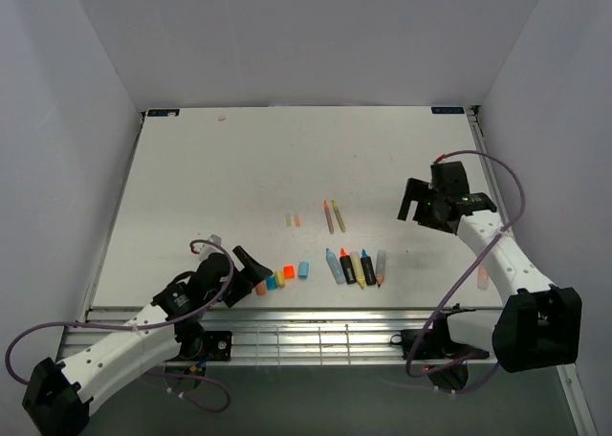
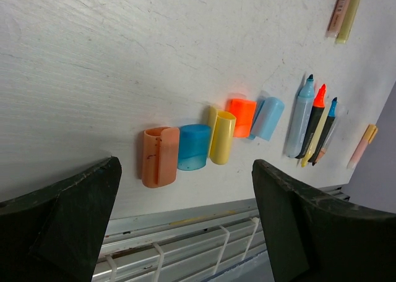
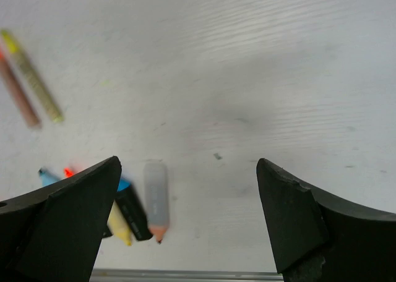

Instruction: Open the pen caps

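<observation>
Ok, status: both claws are wide open, nothing held.

Left claw (image 2: 185, 170) sits low at the near-left of the table (image 1: 239, 159). Its fingers (image 2: 68, 220) are spread and aimed at the cap row, not touching any cap.

Five caps sit in a tight diagonal line just ahead of that claw:
- salmon cap (image 2: 159, 156) at the left end
- blue cap (image 2: 193, 146)
- yellow cap (image 2: 221, 136)
- orange cap (image 2: 242, 116)
- lt-blue cap (image 2: 268, 118)

Salmon + blue touch, and blue + yellow touch. Orange is tucked between yellow and lt-blue, close to both as far as the wrist cam shows. All five are off their pens.

Two tiny pale caps (image 1: 289, 220) lie side by side farther up the table, apart from the row.

Markers (image 1: 347, 267) lie in a bunch just right of the lt-blue cap w/ bare tips showing: lt-blue barrel, black w/ orange tip, yellow, black w/ blue tip. Grey marker (image 3: 156, 198) is at the right end of the bunch, orange tip toward the near edge. Two thin pens (image 1: 338, 215) lie parallel beyond the markers.

Right claw (image 3: 189, 170) hangs above bare table right of the markers, well apart from all caps. Nothing sits between its fingers (image 3: 297, 220).

Metal rail (image 1: 316, 336) runs along the near edge below the cap row.
</observation>
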### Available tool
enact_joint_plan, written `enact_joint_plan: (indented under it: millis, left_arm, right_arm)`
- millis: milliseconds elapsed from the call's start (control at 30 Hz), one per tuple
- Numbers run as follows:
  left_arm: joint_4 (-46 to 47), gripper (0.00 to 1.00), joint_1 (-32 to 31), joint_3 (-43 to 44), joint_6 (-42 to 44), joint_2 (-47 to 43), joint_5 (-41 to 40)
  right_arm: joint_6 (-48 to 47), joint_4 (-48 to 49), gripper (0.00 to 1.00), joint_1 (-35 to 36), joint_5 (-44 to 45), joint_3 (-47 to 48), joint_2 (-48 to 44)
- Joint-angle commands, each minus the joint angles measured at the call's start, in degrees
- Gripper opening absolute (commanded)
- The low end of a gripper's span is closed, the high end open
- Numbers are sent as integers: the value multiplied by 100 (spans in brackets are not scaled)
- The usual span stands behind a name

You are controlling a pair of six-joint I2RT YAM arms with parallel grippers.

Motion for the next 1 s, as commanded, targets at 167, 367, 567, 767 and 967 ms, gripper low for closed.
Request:
enact_joint_plan:
  millis: [167,367,567,767,967]
  left_arm:
    - [-388,98,31,473,328,612,97]
    - [-247,98,31,684,521,1053,282]
    - [-107,98,31,684,609,1115,362]
    - [51,98,31,745,714,1264,458]
    - [122,98,31,702,794,1220,502]
  right_arm:
    - [72,-529,90,-2351,950,315,338]
    - [484,-564,90,-2887,1775,140,435]
    - [433,-179,91,-3283,1568,-316,181]
    - [134,192,92,-3520,1162,-634,145]
    - [63,403,93,-3608,1056,-818,171]
